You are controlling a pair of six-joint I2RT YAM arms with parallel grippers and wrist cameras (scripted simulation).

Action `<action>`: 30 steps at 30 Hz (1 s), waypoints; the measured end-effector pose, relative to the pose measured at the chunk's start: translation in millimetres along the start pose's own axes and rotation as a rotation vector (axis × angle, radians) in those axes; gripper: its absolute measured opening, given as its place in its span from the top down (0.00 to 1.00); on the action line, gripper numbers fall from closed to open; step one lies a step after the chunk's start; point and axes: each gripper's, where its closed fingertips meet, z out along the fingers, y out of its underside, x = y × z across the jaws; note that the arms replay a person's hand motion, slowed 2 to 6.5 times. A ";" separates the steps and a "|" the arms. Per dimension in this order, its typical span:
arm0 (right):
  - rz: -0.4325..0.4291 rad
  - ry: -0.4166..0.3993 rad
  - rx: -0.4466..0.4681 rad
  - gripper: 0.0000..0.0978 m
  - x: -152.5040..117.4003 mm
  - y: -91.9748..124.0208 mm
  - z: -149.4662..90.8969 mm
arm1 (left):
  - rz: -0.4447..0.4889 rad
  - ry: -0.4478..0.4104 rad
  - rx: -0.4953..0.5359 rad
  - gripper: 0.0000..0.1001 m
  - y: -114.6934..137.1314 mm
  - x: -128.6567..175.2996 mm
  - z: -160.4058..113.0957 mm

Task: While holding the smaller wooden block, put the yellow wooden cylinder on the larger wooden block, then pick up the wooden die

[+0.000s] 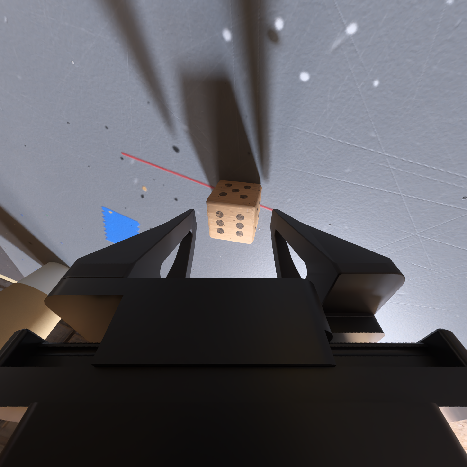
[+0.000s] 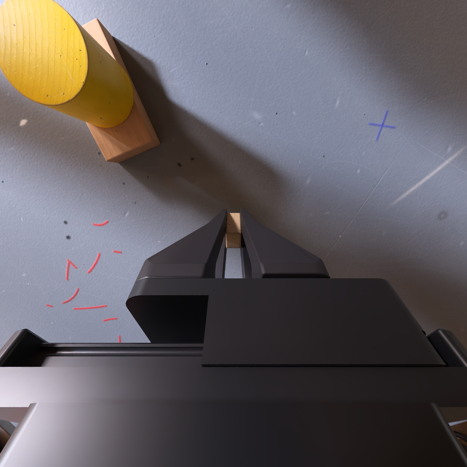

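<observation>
In the left wrist view a wooden die [image 1: 233, 212] with dark pips stands on the grey table. My left gripper [image 1: 233, 214] is open, its two black fingers on either side of the die with a gap on each side. In the right wrist view my right gripper [image 2: 233, 214] is shut on the smaller wooden block [image 2: 233, 228], a thin pale piece held between the fingertips above the table. The yellow wooden cylinder [image 2: 58, 60] stands upright on the larger wooden block [image 2: 126, 136] at the upper left.
The grey table [image 1: 353, 151] bears a red line [image 1: 164, 169] behind the die and a blue patch [image 1: 118, 225] to its left. In the right wrist view, red marks [image 2: 83, 278] lie at the left and a blue cross [image 2: 381, 125] at the right.
</observation>
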 end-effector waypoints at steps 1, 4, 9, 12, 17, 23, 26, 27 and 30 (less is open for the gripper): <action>0.000 0.000 0.000 0.91 0.0 0.0 0.0 | 0.000 0.003 0.000 0.50 -0.3 0.1 1.1; 0.000 0.000 0.000 0.91 0.0 0.0 0.0 | 0.001 0.016 -0.006 0.51 -0.9 0.7 4.6; 0.000 0.000 0.000 0.91 0.0 0.0 0.0 | -0.006 0.047 -0.017 0.59 -1.0 3.9 9.5; 0.000 0.000 0.000 0.91 0.0 0.0 0.0 | -0.025 0.057 -0.005 0.66 -2.7 3.5 9.8; 0.000 0.000 0.000 0.91 0.0 0.0 -0.1 | -0.049 0.060 -0.002 0.67 -2.3 2.9 9.6; -0.001 0.000 0.000 0.91 0.0 0.0 -0.1 | -0.051 0.062 0.000 0.67 -2.2 4.0 9.3; -0.001 0.000 0.000 0.91 0.0 -0.1 -0.1 | -0.051 0.062 0.000 0.67 -1.4 5.0 9.0; -0.002 0.000 0.000 0.91 0.1 -0.1 0.0 | -0.051 0.061 0.001 0.67 -1.3 5.2 8.6; -0.002 0.001 0.000 0.91 0.0 0.1 0.1 | -0.052 0.053 0.008 0.67 -1.6 5.2 6.2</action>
